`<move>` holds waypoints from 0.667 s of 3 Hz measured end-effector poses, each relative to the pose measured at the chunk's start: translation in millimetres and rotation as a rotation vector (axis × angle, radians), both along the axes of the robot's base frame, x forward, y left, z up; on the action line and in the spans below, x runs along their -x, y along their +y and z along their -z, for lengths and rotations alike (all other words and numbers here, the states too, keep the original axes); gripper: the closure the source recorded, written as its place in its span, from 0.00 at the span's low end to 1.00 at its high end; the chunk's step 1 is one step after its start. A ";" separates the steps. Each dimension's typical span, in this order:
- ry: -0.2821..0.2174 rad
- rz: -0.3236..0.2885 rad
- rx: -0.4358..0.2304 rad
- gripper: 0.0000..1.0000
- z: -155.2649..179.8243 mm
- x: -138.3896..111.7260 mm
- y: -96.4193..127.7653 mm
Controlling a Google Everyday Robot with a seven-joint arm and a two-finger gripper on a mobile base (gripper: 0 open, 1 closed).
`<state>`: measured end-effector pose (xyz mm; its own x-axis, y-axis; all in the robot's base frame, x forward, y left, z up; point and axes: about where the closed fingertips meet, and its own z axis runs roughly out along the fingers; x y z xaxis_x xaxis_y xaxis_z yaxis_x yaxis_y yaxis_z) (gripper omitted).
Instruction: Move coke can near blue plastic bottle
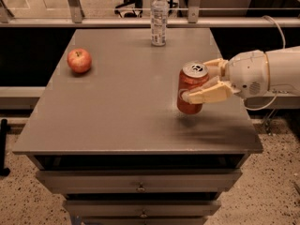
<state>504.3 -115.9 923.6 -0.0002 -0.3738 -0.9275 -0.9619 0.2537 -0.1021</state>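
Note:
The coke can (190, 81) is a red can with a silver top, upright and lifted a little above the right part of the grey table (117, 107). My gripper (202, 82) comes in from the right and is shut on the can, one finger in front and one behind. The blue plastic bottle (159, 17), clear with a white cap and pale label, stands upright at the table's far edge, well beyond the can and a bit to its left.
A red apple (79, 60) lies on the left part of the table. A metal railing (140, 8) runs behind the far edge. Drawers (140, 186) sit below the front edge. A cable (276, 29) hangs at the right.

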 end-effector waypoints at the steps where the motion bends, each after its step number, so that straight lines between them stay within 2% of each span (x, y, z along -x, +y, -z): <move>1: -0.043 0.019 0.004 1.00 -8.0 -3.9 -8.4; 2: -0.106 0.071 -0.005 1.00 -14.7 -29.1 -37.4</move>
<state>533.4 -153.3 938.3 0.0712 -0.3721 -0.9255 -0.9253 0.3218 -0.2005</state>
